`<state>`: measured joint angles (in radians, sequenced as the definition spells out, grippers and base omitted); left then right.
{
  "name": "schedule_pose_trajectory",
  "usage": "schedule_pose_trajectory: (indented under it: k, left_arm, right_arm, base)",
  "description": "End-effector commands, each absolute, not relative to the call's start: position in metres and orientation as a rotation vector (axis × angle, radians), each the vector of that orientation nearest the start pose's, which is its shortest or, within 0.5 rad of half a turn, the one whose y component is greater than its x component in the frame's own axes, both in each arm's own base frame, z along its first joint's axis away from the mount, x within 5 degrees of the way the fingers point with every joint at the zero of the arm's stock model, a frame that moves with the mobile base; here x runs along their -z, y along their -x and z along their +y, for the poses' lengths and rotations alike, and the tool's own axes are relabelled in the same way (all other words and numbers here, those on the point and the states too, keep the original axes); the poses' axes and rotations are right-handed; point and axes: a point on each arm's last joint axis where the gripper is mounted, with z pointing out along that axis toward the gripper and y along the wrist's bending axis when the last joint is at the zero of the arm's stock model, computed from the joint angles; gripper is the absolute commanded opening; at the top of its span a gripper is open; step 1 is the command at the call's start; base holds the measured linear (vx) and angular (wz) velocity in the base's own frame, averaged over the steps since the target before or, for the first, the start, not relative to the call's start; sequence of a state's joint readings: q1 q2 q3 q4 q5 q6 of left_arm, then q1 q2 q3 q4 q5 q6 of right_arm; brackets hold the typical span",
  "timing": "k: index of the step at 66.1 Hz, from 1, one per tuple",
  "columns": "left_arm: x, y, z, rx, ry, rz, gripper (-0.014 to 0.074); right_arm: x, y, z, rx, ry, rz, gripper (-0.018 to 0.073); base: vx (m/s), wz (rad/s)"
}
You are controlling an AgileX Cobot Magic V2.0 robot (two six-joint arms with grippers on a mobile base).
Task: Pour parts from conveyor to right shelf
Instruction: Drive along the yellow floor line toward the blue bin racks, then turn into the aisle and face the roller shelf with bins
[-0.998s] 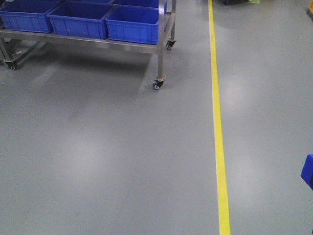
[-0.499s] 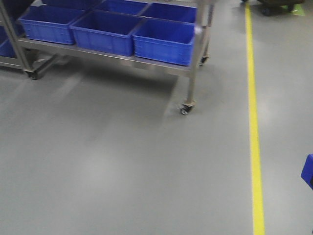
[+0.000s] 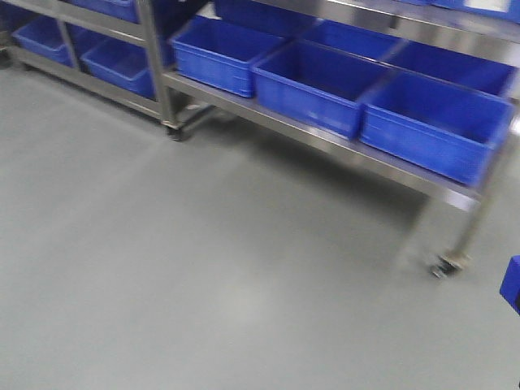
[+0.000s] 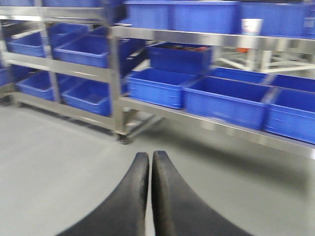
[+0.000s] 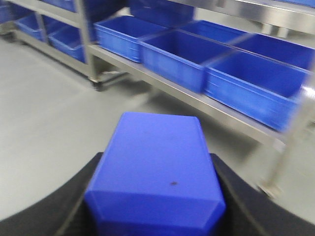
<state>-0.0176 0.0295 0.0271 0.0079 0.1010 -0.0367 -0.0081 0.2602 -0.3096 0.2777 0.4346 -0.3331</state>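
Observation:
My right gripper (image 5: pixel 155 164) is shut on a small blue box-shaped block (image 5: pixel 155 172), one black finger on each side of it. No knob shows on the block's visible face. A corner of the block (image 3: pixel 512 284) shows at the right edge of the front view. My left gripper (image 4: pixel 150 156) is shut and empty, held above the grey floor and facing the shelves. A steel wheeled shelf (image 3: pixel 406 175) carrying large blue bins (image 3: pixel 317 85) stands ahead and to the right.
A second steel shelf (image 3: pixel 154 65) with blue bins stands at the left. Its caster (image 3: pixel 173 132) and the right shelf's caster (image 3: pixel 445 264) rest on the grey floor (image 3: pixel 203 268). Upper shelf levels with more bins (image 4: pixel 197 17) show in the left wrist view.
The whole view has swung. The shelf has shifted from top left to across the top and right and looks closer, and the yellow floor line has left the view. The block's corner stays at the right edge.

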Motion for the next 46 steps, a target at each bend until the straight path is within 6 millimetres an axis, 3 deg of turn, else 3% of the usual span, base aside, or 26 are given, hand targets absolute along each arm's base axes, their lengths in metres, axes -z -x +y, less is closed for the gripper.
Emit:
schedule_pose_trajectory:
  k: [1, 46]
  left_arm:
    - [-0.206, -0.0605, -0.0015, 0.055, 0.016, 1.559, -0.0006]
    - [-0.206, -0.0605, -0.0015, 0.055, 0.016, 1.559, -0.0006]
  right_arm:
    - [-0.2787, -0.0712, 0.0081, -0.029, 0.119, 1.756, -0.0005]
    - [-0.2788, -0.0712, 0.0081, -0.029, 0.119, 1.756, -0.0005]
  base:
    - [0.63, 0.69]
    - [0.66, 0.59]
